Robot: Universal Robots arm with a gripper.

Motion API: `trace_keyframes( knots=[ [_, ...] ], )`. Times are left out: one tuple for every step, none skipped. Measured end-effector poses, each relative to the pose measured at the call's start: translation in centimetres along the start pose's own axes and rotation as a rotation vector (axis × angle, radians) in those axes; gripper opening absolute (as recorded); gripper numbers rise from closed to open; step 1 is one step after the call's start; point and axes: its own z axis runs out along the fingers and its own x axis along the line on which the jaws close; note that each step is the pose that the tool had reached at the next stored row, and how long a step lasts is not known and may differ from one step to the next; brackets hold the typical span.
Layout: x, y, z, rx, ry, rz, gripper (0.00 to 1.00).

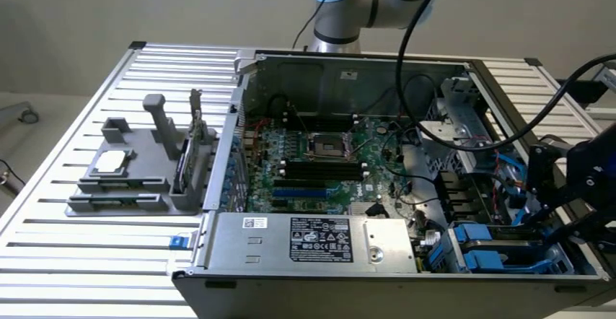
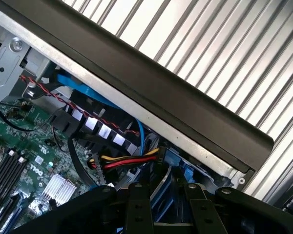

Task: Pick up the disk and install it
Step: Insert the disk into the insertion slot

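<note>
Low in the wrist view the end effector is part open and empty, hanging over the drive bay at the exterior view's lower right. The pick-up looks to be still ahead, and gripping likely calls for a square line clear of the yellow-and-red cable. I count one end effector, at least two blue carriers in the bay, and farther off at middle left one grey fixture holding one silver chip and one upright card.

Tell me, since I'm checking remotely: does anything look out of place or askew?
One thing: the arm's thick black cable sags low across the open computer case, where it might snag. Otherwise nothing stands out.
</note>
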Motion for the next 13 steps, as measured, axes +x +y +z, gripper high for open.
trace_keyframes(
  knots=[
    [0.02, -0.01, 0.03, -0.0007, 0.0001, 0.005, 0.31],
    [0.05, -0.02, 0.05, -0.0013, 0.0000, 0.011, 0.31],
    [0.07, -0.03, 0.06, -0.0018, -0.0001, 0.016, 0.31],
    [0.09, -0.03, 0.09, -0.0025, 0.0000, 0.021, 0.31],
    [0.11, -0.03, 0.10, -0.0030, -0.0001, 0.026, 0.31],
    [0.13, -0.03, 0.12, -0.0037, -0.0001, 0.031, 0.31],
    [0.15, -0.02, 0.13, -0.0042, -0.0002, 0.036, 0.31],
    [0.18, 0.00, 0.13, -0.0046, -0.0003, 0.040, 0.31],
    [0.22, 0.02, 0.14, -0.0050, -0.0003, 0.044, 0.31],
    [0.26, 0.04, 0.15, -0.0054, -0.0003, 0.047, 0.31],
    [0.30, 0.07, 0.15, -0.0056, -0.0005, 0.050, 0.31],
    [0.32, 0.08, 0.16, -0.0059, -0.0005, 0.052, 0.31],
    [0.34, 0.09, 0.17, -0.0062, -0.0006, 0.055, 0.31]
  ],
)
